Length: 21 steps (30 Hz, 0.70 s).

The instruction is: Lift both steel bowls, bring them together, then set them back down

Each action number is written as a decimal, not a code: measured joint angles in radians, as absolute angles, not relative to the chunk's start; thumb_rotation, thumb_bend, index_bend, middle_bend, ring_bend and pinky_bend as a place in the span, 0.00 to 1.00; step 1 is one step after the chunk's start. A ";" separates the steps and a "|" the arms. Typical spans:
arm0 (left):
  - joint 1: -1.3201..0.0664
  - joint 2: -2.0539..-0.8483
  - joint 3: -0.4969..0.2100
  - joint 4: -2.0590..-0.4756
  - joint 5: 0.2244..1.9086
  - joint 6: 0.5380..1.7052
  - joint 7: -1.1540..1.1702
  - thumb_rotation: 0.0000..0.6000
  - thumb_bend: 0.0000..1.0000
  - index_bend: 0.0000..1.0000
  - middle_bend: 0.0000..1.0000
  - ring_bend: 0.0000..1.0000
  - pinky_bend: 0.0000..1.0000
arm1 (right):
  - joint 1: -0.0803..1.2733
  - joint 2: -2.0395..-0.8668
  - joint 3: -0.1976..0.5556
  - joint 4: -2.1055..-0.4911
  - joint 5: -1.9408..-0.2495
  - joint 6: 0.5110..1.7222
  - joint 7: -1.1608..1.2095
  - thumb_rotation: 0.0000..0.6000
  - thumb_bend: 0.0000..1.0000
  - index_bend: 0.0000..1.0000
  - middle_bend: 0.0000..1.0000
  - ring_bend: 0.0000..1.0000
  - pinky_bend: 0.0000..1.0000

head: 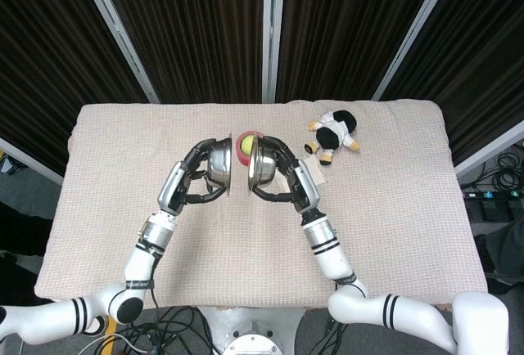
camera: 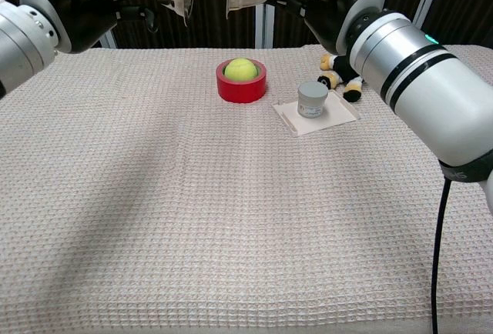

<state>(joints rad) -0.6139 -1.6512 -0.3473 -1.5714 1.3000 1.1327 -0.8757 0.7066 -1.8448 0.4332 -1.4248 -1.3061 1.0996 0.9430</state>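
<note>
Two bowls hang in the air at the middle of the frame, one in each of my hands, above the bench. My left hand [head: 199,177] holds the left bowl [head: 219,168] with fingers wrapped over its rim and back; my right hand [head: 282,177] holds the right bowl [head: 260,171] the same way. Both bowls are tipped on edge, rims nearly upright, with a narrow gap showing between them in the head view. In the chest view the hands sit at the top edge of the frame, and the bowls are mostly cut off there.

What matters for setting down is that each bowl lies inward of its own hand, so I judge each arm should swing outward: left bowl toward the left of the frame, right bowl toward the right. Just behind the bowls sits the ball [camera: 240,68] in its red ring [camera: 242,88], and to the right stand the small jar [camera: 313,98] and the plush toy [head: 334,133], so my right bowl has the more crowded side.
</note>
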 measured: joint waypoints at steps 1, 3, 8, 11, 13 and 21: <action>-0.617 -1.653 -0.347 -1.572 1.302 1.128 -0.876 1.00 0.26 0.47 0.47 0.47 0.68 | 0.710 -1.845 0.433 -1.423 -1.306 1.092 0.943 1.00 0.16 0.41 0.35 0.27 0.39; -0.625 -1.660 -0.343 -1.574 1.310 1.118 -0.877 1.00 0.26 0.47 0.47 0.47 0.68 | 0.728 -1.851 0.433 -1.417 -1.307 1.069 0.943 1.00 0.16 0.41 0.35 0.27 0.39; -0.636 -1.672 -0.332 -1.574 1.325 1.106 -0.874 1.00 0.26 0.46 0.47 0.47 0.68 | 0.774 -1.870 0.433 -1.401 -1.312 1.020 0.944 1.00 0.16 0.41 0.35 0.27 0.39; -0.624 -1.663 -0.333 -1.568 1.323 1.123 -0.868 1.00 0.26 0.46 0.47 0.47 0.68 | 0.759 -1.868 0.430 -1.400 -1.313 1.044 0.943 1.00 0.16 0.41 0.35 0.27 0.39; -0.615 -1.651 -0.334 -1.558 1.320 1.133 -0.858 1.00 0.26 0.46 0.48 0.48 0.68 | 0.732 -1.854 0.425 -1.404 -1.314 1.079 0.936 1.00 0.16 0.41 0.35 0.27 0.39; -0.578 -1.600 -0.296 -1.398 1.328 1.184 -0.614 1.00 0.26 0.46 0.50 0.49 0.67 | 0.600 -1.772 0.343 -1.429 -1.341 1.242 0.685 1.00 0.16 0.41 0.35 0.27 0.39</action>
